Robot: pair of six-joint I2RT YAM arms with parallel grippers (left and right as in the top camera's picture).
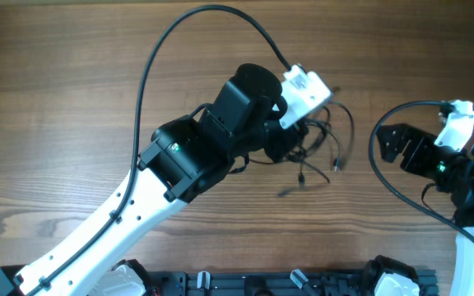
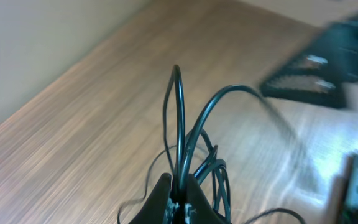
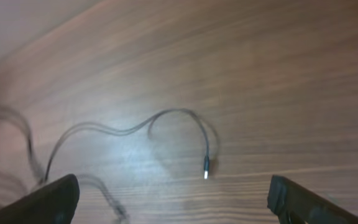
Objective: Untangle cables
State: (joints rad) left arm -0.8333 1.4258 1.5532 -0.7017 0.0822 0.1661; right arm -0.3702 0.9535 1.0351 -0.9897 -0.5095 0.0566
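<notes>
The cables (image 1: 323,136) are thin black wires in a loose bundle right of the table's middle, with small plugs at the strand ends. My left gripper (image 2: 180,202) is shut on several strands of the cables (image 2: 185,140), which loop upward out of its jaws. In the overhead view the left gripper (image 1: 290,140) sits over the bundle and hides part of it. My right gripper (image 3: 173,199) is open and empty above the wood, with a loose cable strand (image 3: 179,121) and its plug (image 3: 206,168) in front of it. The right gripper (image 1: 393,144) is to the right of the bundle.
The wooden table (image 1: 72,107) spreads around both arms. A thick black arm cable (image 1: 151,74) arcs over the left arm, and another (image 1: 381,164) curves by the right arm. A black rail (image 1: 286,284) runs along the front edge.
</notes>
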